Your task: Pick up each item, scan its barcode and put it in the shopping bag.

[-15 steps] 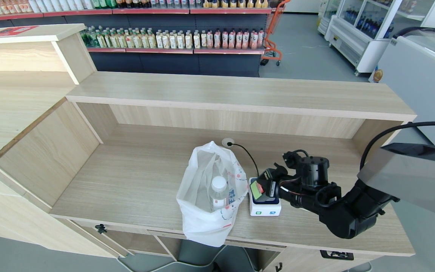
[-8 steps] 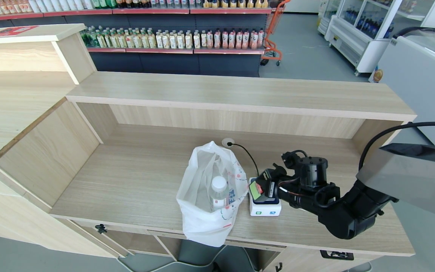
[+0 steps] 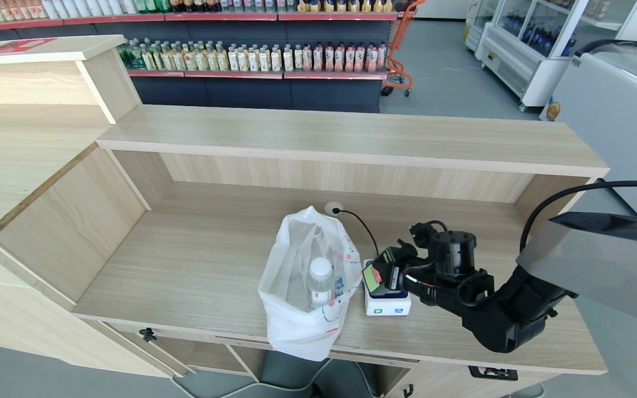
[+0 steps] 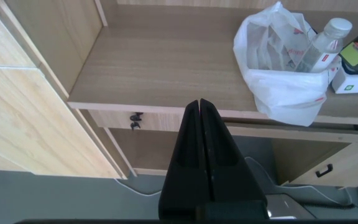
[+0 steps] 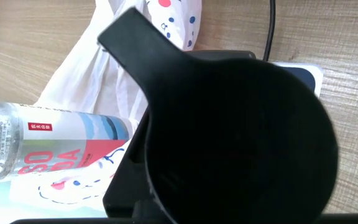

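A white shopping bag stands open at the counter's front edge, with a clear bottle upright inside. Just right of it sits a white scanner box with a dark top. My right gripper hovers over the scanner, shut on a dark can-like item with a green and red end that faces the bag. In the right wrist view that item hides the fingers, with the bottle and bag beyond it. My left gripper is shut and empty, above and in front of the counter edge.
A black cable runs from the scanner to a hole at the back of the counter. A raised wooden ledge walls the back, and a side panel closes the left. Drawers sit under the front edge.
My right arm has drifted a little to the left with the item, bringing it closer to the bag. The bag, bottle and scanner have stayed put.
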